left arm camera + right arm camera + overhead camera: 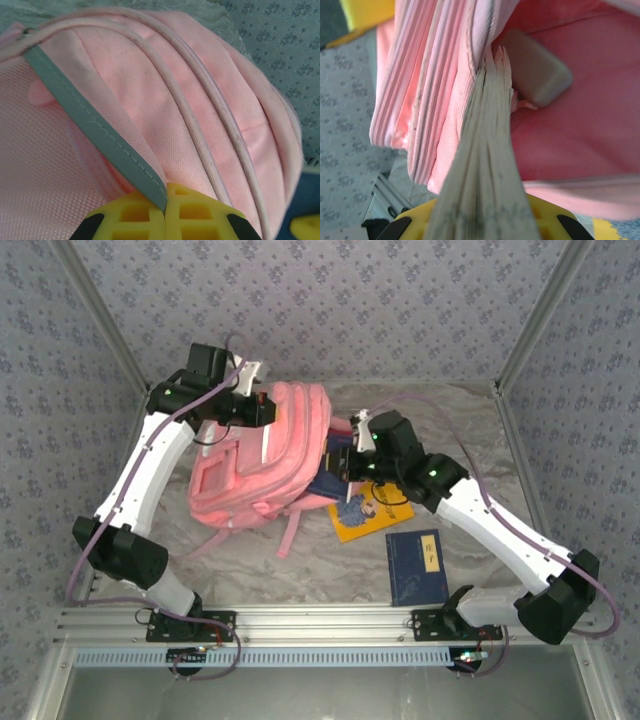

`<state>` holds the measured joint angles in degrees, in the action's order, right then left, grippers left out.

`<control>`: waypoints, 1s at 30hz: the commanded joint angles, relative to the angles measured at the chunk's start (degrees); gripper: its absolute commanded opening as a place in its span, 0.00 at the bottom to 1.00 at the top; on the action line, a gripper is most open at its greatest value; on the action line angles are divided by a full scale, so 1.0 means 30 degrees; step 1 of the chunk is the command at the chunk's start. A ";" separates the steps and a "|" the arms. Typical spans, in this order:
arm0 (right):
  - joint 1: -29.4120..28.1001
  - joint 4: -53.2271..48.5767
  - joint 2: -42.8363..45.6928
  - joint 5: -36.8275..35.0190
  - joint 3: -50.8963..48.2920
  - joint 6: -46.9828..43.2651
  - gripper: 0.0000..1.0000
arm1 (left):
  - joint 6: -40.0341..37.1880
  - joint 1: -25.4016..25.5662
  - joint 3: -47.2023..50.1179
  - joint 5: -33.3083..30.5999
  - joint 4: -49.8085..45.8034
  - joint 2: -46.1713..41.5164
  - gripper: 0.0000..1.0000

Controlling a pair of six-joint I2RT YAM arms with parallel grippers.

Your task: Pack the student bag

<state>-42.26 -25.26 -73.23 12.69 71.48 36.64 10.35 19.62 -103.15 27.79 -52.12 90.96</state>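
Two arms are feeding a book into the student bag [260,465].
The bag is lying left of centre on the table [470,430], its mouth turned toward the right arm. The left gripper [165,202], on an arm arching over from the left, is pinching the grey trim strip [95,130] with its jaws closed, apparently to hold the opening up. The right gripper [352,448], on a low, bent arm, is clamping a book [487,150] and pointing it into the pink interior.

Left gripper [165,202] clamped; right gripper [480,217] pinching (arms bent inward).
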 commanded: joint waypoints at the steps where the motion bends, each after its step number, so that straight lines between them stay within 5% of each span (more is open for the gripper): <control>1: -0.1305 0.1471 -0.0291 0.0489 0.0678 0.0332 0.00 | -0.0867 0.0155 -0.0276 -0.0036 0.2570 -0.2063 0.00; 7: -0.2980 0.1718 -0.2262 0.0118 0.2048 0.0002 0.00 | -0.1236 0.0067 0.0307 -0.1260 0.2689 -0.3059 0.00; 12: -0.3276 0.2380 -0.3541 -0.0324 0.2196 0.0588 0.00 | -0.1068 -0.0235 0.1866 0.0695 0.3829 -0.3932 0.00; 18: -0.0944 0.9045 -0.4069 0.2721 -0.1728 0.4002 0.00 | -0.0201 -0.0416 0.3228 0.4951 0.6558 -0.4837 0.00; 30: 0.2025 1.8730 -0.7114 0.7171 -0.5102 0.7628 0.00 | -0.0807 -0.0477 0.3065 0.6478 0.7029 -0.5079 0.00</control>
<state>-37.80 18.24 -93.62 29.02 56.84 55.35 9.61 17.74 -91.39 38.61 -42.06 80.97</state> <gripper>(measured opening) 0.126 0.040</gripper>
